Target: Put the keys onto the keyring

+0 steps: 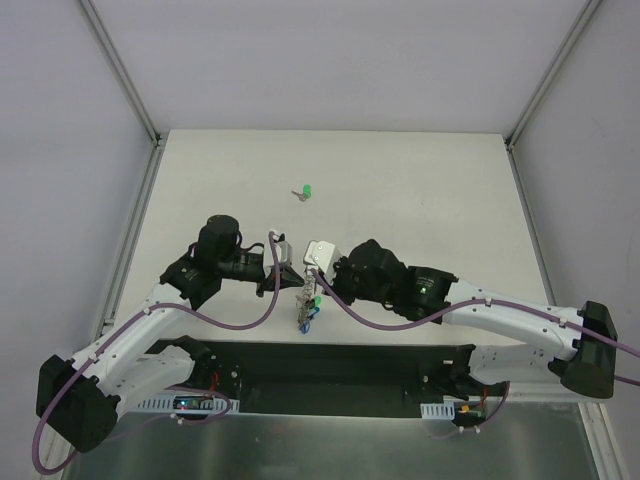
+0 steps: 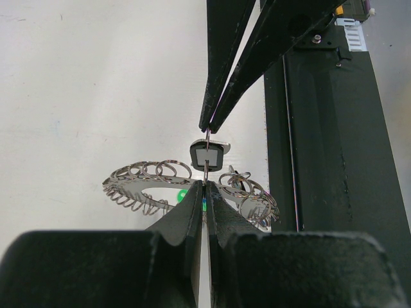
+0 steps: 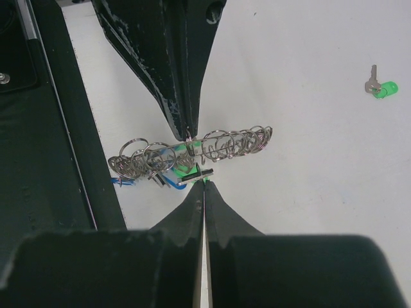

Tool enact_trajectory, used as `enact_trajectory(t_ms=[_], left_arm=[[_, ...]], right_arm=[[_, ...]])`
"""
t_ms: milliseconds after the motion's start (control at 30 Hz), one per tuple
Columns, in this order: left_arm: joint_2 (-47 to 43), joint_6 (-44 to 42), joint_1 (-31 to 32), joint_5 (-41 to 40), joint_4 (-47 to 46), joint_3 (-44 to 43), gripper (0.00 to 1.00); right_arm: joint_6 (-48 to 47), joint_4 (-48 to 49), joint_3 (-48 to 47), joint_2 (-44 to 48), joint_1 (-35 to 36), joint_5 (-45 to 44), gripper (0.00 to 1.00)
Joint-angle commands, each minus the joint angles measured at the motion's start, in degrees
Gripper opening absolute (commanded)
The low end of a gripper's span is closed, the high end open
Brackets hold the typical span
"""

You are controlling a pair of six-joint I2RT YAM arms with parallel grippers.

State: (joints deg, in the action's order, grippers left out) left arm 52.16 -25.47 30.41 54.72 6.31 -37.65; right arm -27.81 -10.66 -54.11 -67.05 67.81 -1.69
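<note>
The keyring (image 2: 144, 181) (image 1: 304, 312), a flat grey ring with wire loops round its rim, hangs above the table between both grippers. My left gripper (image 2: 205, 187) is shut on its rim, at a wire loop. My right gripper (image 2: 207, 128) comes from above in the left wrist view and is shut on the thin metal part of a black-headed key (image 2: 209, 154) right at that loop. In the right wrist view the ring (image 3: 225, 146) is edge-on, the black key (image 3: 196, 176) lies at my right gripper (image 3: 204, 183), and green and blue heads hang from the ring. A green-headed key (image 1: 305, 192) lies alone on the table, also in the right wrist view (image 3: 383, 88).
The black base rail (image 2: 334, 160) runs close beside the held ring along the table's near edge. Grey walls and frame posts (image 1: 125, 75) bound the white table (image 1: 420, 190) at the back and sides.
</note>
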Motion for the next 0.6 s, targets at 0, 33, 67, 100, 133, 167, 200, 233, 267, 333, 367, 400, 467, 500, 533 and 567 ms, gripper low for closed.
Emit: enact_trajectory(t_ms=[0,33,67,100,133,167,200,233,267,333,367,400,467,500,533,567], left_arm=[[-0.92,-0.19,0.44,1.27,-3.41,-0.23,0.00],[-0.92,-0.28,0.44,1.35,-3.41,-0.15,0.00],[-1.01,-0.10,0.44,1.36,-3.41,-0.23,0.00],[-0.92,-0.19,0.44,1.36,-3.32,-0.23,0.00],[-0.92,-0.19,0.44,1.36,-3.49,-0.23,0.00],[-0.83,-0.19,0.35,1.36,-3.49,-0.23,0.00],[-0.92,-0.28,0.43,1.36,-3.49,-0.15,0.00],[-0.92,-0.19,0.44,1.44,-3.41,-0.23,0.00],[-1.01,-0.19,0.44,1.36,-3.41,-0.23,0.00],[-0.92,-0.19,0.44,1.36,-3.49,-0.23,0.00],[-0.92,-0.28,0.44,1.44,-3.49,-0.15,0.00],[-1.01,-0.19,0.44,1.36,-3.41,-0.23,0.00],[-1.01,-0.19,0.44,1.44,-3.41,-0.14,0.00],[-0.84,-0.19,0.44,1.53,-3.41,-0.23,0.00],[-0.83,-0.19,0.44,1.53,-3.58,-0.15,0.00],[-0.92,-0.19,0.44,1.53,-3.49,-0.23,0.00]], right_arm=[[0.92,0.72,-2.85,-0.28,0.30,1.08,0.01],[1.01,0.90,-2.85,-0.19,0.22,1.17,0.01],[1.01,0.99,-2.93,-0.36,0.30,1.17,0.01],[1.01,1.07,-2.93,-0.54,0.22,1.17,0.01],[1.01,1.16,-2.93,-0.63,0.22,1.17,0.01],[1.01,1.25,-2.93,-0.72,0.30,1.17,0.01],[1.01,1.25,-2.93,-0.80,0.30,0.99,0.01],[1.01,1.25,-3.02,-0.81,0.30,0.99,0.01],[1.01,1.42,-2.94,-0.89,0.22,1.08,0.01],[1.09,1.86,-2.76,-0.72,0.22,0.99,0.01],[1.09,1.87,-2.76,-0.80,0.30,0.90,0.01],[1.09,1.87,-2.76,-0.81,0.13,1.08,0.01],[1.09,1.95,-2.76,-0.98,0.22,1.17,0.01],[1.18,1.95,-2.85,-0.98,0.22,1.08,0.01],[1.18,1.95,-2.93,-1.07,0.30,1.08,0.01],[1.27,2.04,-2.85,-1.07,0.13,1.08,0.01]])
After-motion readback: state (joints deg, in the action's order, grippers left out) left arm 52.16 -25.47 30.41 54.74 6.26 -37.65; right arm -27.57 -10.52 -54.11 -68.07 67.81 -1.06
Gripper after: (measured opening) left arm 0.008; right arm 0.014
